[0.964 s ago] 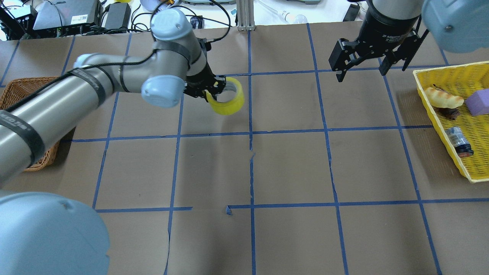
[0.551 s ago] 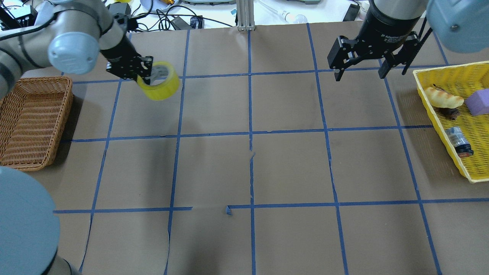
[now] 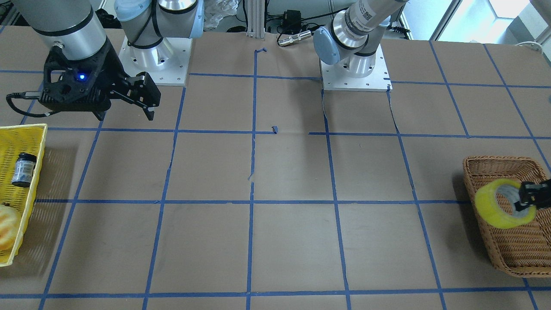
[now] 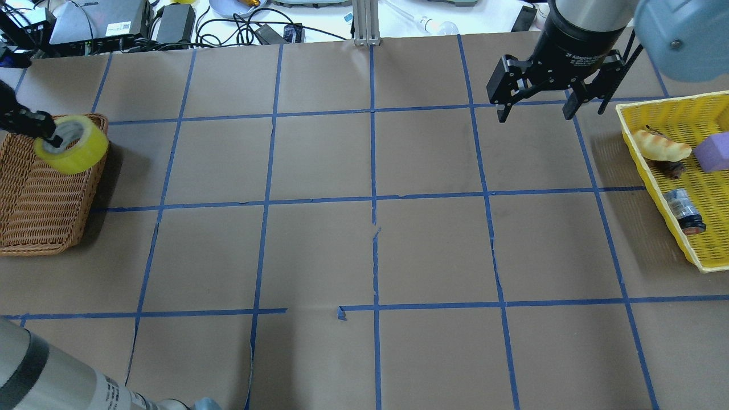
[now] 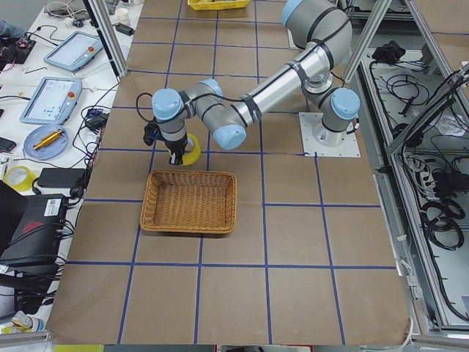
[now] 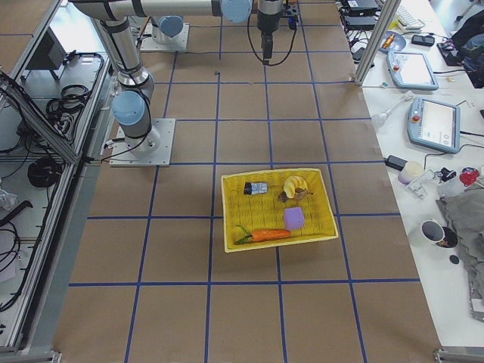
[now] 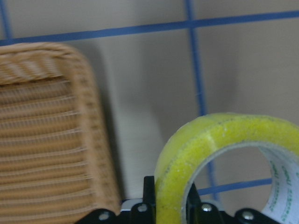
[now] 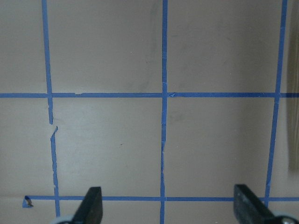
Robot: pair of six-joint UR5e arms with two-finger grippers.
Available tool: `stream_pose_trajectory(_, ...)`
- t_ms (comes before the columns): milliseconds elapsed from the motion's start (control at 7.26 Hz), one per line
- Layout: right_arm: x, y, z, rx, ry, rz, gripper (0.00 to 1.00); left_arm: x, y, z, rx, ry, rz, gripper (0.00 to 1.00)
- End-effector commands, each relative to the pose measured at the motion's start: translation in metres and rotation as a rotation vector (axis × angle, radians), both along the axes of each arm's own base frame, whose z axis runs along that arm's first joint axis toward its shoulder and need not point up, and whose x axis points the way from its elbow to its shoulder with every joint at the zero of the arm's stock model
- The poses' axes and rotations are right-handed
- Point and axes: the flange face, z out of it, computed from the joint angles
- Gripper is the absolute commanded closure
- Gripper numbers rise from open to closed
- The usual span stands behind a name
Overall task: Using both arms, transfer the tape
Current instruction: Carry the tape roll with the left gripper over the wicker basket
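Blue tape lines [image 4: 373,171] grid the brown table [image 4: 319,250] beside a cluttered bench [image 6: 401,140].

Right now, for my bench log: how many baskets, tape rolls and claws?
Baskets: 2, brown wicker basket and yellow plastic mesh basket
Tape rolls: 2, translucent yellow tape roll and another on the bench
Claws: 2, black left claw and black right claw
Total: 6
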Motion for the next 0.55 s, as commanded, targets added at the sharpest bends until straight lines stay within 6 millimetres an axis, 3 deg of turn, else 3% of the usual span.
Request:
stream_pose_trajectory(0,0.000,0.000,0.000,0.000,0.001,0.000,0.00,0.080,0.004,-0.029,-0.040,-0.045,-0.066,1.00)
stream_pose_trajectory(275,0.000,0.000,-0.001,0.003,0.003,0.000,0.00,0.090,-0.010,-0.088,-0.044,-0.029,-0.079,0.97)
stream_pose_trajectory(413,0.000,0.000,-0.001,0.003,0.001,0.000,0.00,0.089,-0.011,-0.099,-0.044,-0.008,-0.080,0.79)
